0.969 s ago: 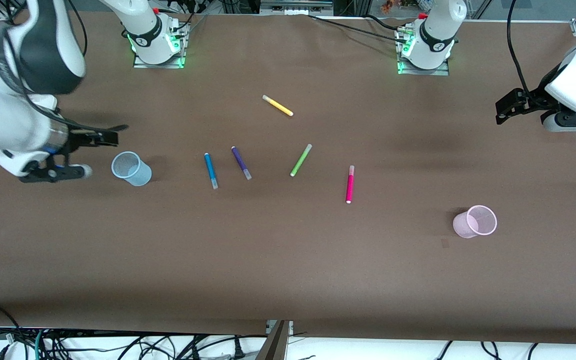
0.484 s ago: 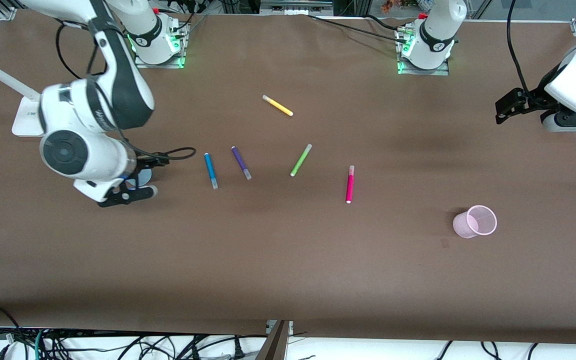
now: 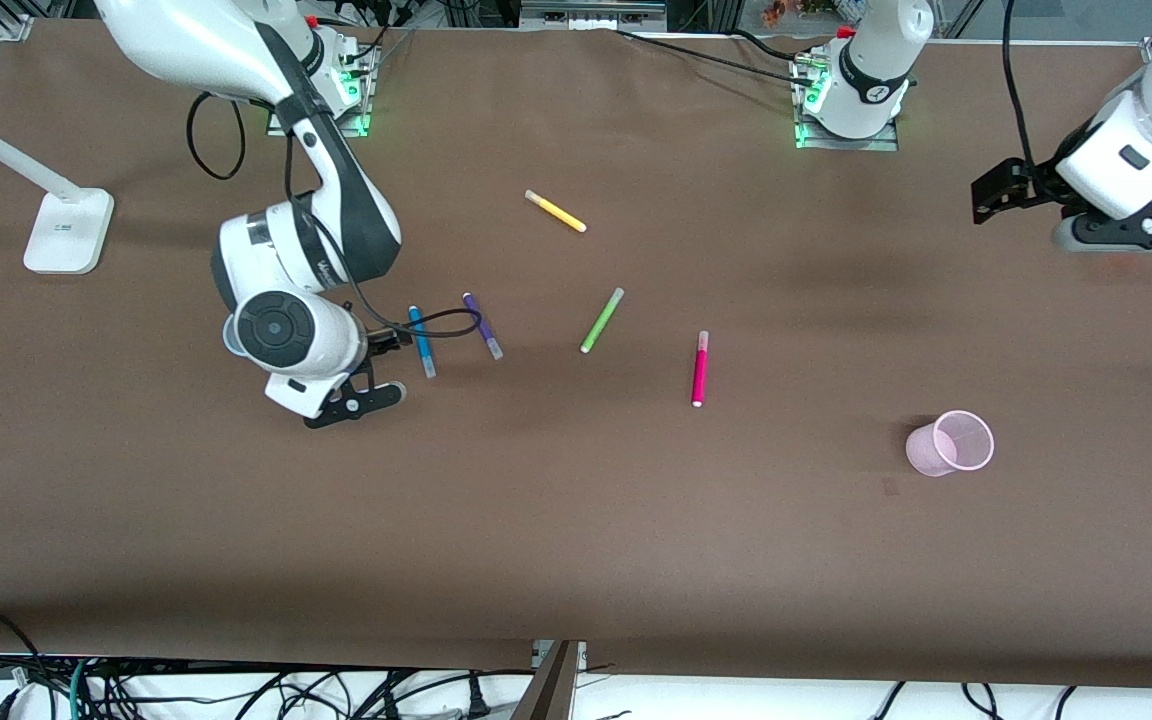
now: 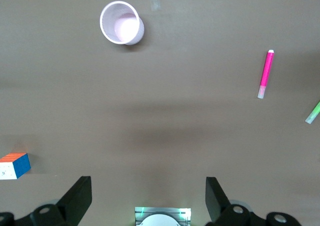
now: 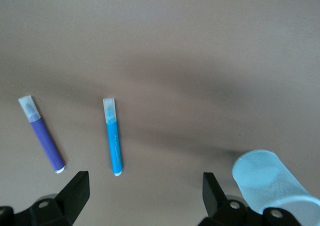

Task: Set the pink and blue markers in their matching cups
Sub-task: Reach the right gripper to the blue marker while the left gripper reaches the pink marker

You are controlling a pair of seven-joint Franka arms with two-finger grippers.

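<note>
Left-centre of front frame: right pincer (image 3: 376,368) swept in from frame's left edge past pale blue translucent cup (image 5: 270,178), now hangs wide open beside slim bright blue marker (image 3: 421,340) on brown tabletop (image 3: 576,540); grasp looks next. Left pincer (image 4: 148,198) waits, wide open, upper right of frame.

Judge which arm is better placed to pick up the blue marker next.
Right. The right gripper, open, hangs beside the blue marker; the left gripper waits at the table's other end.
</note>
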